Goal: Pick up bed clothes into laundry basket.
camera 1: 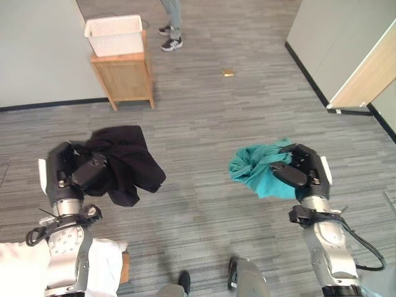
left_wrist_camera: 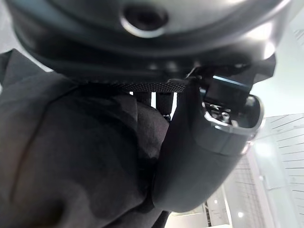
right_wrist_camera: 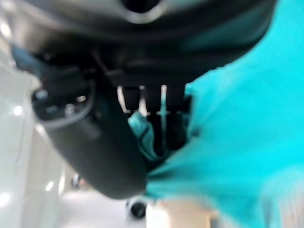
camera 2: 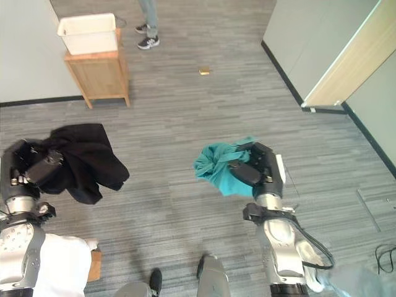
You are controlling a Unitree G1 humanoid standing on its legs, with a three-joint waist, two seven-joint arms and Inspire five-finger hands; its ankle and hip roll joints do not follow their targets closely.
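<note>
My left hand (camera 1: 77, 170) is shut on a black garment (camera 1: 127, 162), which hangs bunched above the grey floor at the left; its wrist view has the thumb (left_wrist_camera: 199, 156) pressed into the dark cloth (left_wrist_camera: 71, 166). My right hand (camera 1: 300, 170) is shut on a teal garment (camera 1: 257, 170), held up at the right, and the teal cloth (right_wrist_camera: 237, 142) wraps the fingers in the right wrist view. A white laundry basket (camera 1: 116, 35) stands on a small wooden stand (camera 1: 125, 77) far ahead at the left, well away from both hands.
A person's legs and shoes (camera 1: 171, 37) stand beyond the basket. A small tan object (camera 1: 228, 73) lies on the floor ahead. Walls run along the left and right, with a wooden door panel (camera 1: 365, 77) at the right. White bedding (camera 1: 18, 263) shows at the lower left.
</note>
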